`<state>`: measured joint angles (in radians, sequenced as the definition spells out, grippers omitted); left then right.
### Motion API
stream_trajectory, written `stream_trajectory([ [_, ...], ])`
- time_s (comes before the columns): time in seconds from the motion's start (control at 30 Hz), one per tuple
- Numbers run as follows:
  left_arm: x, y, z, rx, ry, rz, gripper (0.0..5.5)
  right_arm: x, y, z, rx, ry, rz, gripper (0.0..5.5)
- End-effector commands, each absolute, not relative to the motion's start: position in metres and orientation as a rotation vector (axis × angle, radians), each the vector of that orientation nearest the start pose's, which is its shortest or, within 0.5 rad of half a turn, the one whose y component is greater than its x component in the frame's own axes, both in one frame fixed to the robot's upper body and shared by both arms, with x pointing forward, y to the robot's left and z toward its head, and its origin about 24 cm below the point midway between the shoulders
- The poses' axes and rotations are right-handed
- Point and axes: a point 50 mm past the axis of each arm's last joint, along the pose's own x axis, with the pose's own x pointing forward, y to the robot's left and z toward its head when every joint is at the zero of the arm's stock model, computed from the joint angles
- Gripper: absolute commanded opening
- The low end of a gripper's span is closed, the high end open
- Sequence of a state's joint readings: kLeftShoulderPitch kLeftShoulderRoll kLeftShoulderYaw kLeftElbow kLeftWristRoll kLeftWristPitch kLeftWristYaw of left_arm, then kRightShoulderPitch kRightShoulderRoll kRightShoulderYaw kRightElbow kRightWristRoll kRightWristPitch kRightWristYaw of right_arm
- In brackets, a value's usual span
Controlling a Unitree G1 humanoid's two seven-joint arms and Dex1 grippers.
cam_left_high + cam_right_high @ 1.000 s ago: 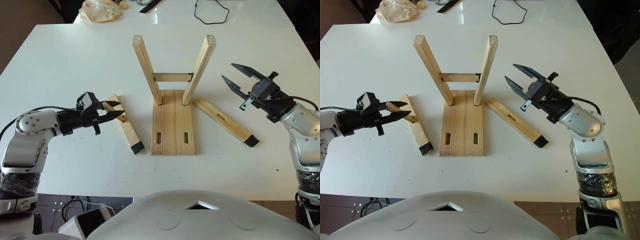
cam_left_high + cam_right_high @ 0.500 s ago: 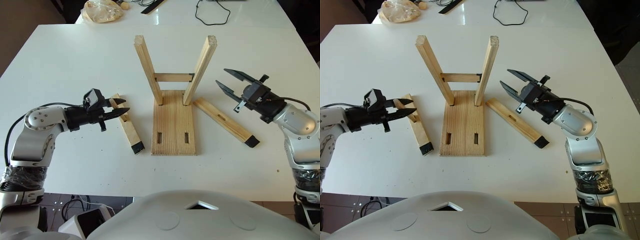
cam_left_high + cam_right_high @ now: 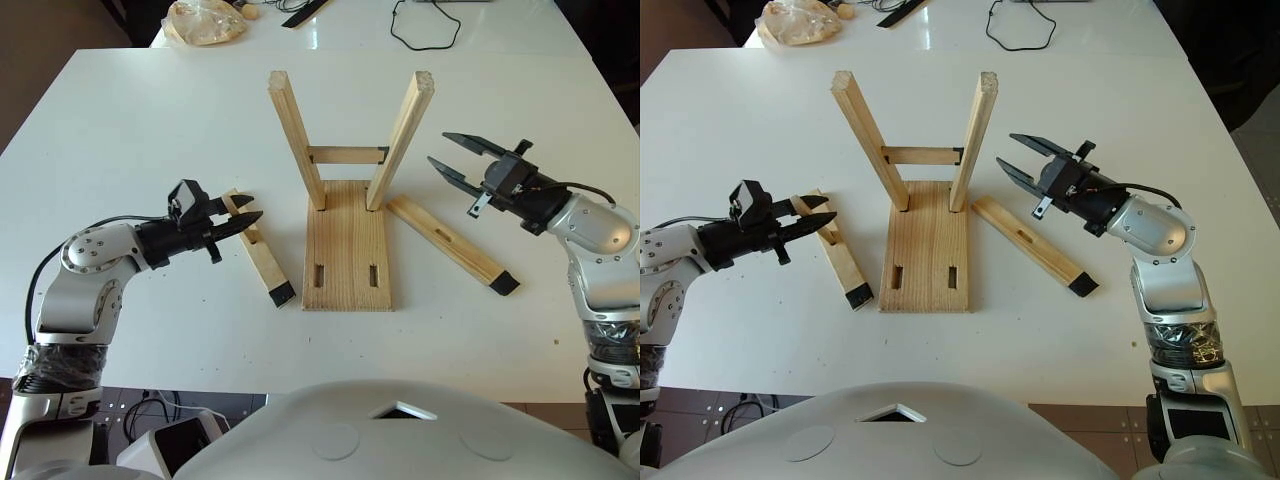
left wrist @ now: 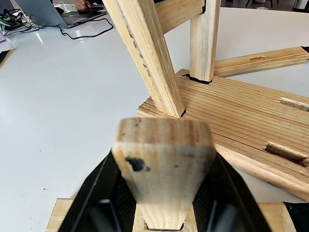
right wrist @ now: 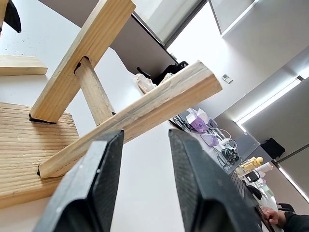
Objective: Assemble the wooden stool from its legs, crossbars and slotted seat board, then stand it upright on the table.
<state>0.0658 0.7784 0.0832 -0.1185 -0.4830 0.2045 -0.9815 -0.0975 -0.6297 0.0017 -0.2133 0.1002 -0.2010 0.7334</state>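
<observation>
Lying flat, board [image 3: 345, 250] runs 12–6; two legs [image 3: 297, 140] upright, one crossbar [image 3: 345, 155], two loose. Left gripper [image 3: 252, 206] clamps second crossbar [image 3: 267, 265]; right gripper [image 3: 438, 148] apart.

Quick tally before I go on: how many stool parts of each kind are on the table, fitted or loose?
Square wooden legs: 4, two standing in the board, two lying loose
Short wooden crossbars: 2, one between the standing legs, one apparently held in the left pincer
Slotted wooden seat board: 1
Total: 7
</observation>
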Motion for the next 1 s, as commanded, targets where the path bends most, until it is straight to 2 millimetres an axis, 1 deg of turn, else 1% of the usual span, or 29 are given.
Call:
stream_trajectory([
  [0.03, 0.201, 0.251, 0.051, 0.128, 0.485, -0.922, 1.30, 0.244, -0.191, 0.141, -0.689, -0.286, 0.841, 1.68],
  [0.23, 0.202, 0.252, 0.048, 0.128, 0.499, -0.889, 1.30, 0.246, -0.191, 0.141, -0.690, -0.283, 0.847, 1.68],
  [0.27, 0.204, 0.253, 0.047, 0.132, 0.507, -0.876, 1.66, 0.246, -0.191, 0.141, -0.691, -0.283, 0.847, 1.68],
  [0.4, 0.208, 0.254, 0.043, 0.148, 0.511, -0.844, 2.10, 0.248, -0.191, 0.141, -0.690, -0.283, 0.846, 1.68],
  [0.53, 0.211, 0.253, 0.036, 0.144, 0.495, -0.815, 2.71, 0.250, -0.191, 0.142, -0.691, -0.286, 0.850, 1.68],
  [0.63, 0.211, 0.255, 0.038, 0.125, 0.453, -0.790, 3.18, 0.251, -0.192, 0.143, -0.694, -0.287, 0.853, 1.68],
  [0.67, 0.210, 0.257, 0.042, 0.120, 0.437, -0.786, 3.36, 0.250, -0.192, 0.143, -0.695, -0.286, 0.854, 1.68],
  [0.83, 0.205, 0.272, 0.071, 0.103, 0.362, -0.785, 3.36, 0.249, -0.195, 0.143, -0.700, -0.284, 0.842, 1.68],
  [0.93, 0.204, 0.271, 0.099, 0.090, 0.295, -0.810, 3.36, 0.248, -0.197, 0.144, -0.701, -0.285, 0.828, 1.68],
  [1.0, 0.202, 0.266, 0.118, 0.083, 0.247, -0.841, 3.36, 0.247, -0.197, 0.144, -0.701, -0.285, 0.821, 1.68],
])
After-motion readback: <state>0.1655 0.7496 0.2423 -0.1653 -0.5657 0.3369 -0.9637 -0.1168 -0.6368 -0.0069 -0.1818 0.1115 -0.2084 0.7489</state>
